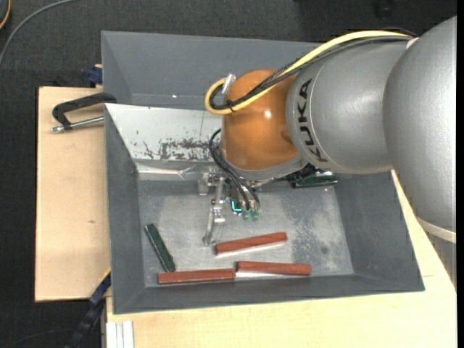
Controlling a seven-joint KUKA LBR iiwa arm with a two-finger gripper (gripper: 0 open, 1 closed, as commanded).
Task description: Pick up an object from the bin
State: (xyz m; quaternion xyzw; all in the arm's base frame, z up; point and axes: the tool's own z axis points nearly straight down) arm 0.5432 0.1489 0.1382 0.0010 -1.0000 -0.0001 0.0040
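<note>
Arm: the grey KUKA arm (362,100) comes in from the right and bends down into the bin (119,194); its orange cover (254,122) sits over the back half, with a yellow cable (326,49) looped along the top.
Gripper: the gripper (212,236) hangs low over the bin floor, about mid-width and slightly towards the front.
Grip: from where I stand I cannot tell whether it is wide or narrow.
Nearest thing: a red-brown bar (250,243) lies flat and slightly tilted on the floor; its left end is just beside the gripper's tip, to the right of it.
Front bars: two more red-brown bars lie end to end along the front wall, the left one (196,276) and the right one (273,269), nearly meeting.
Green stick: a short dark green stick (159,247) lies slanted near the left wall, well apart from the gripper.
</note>
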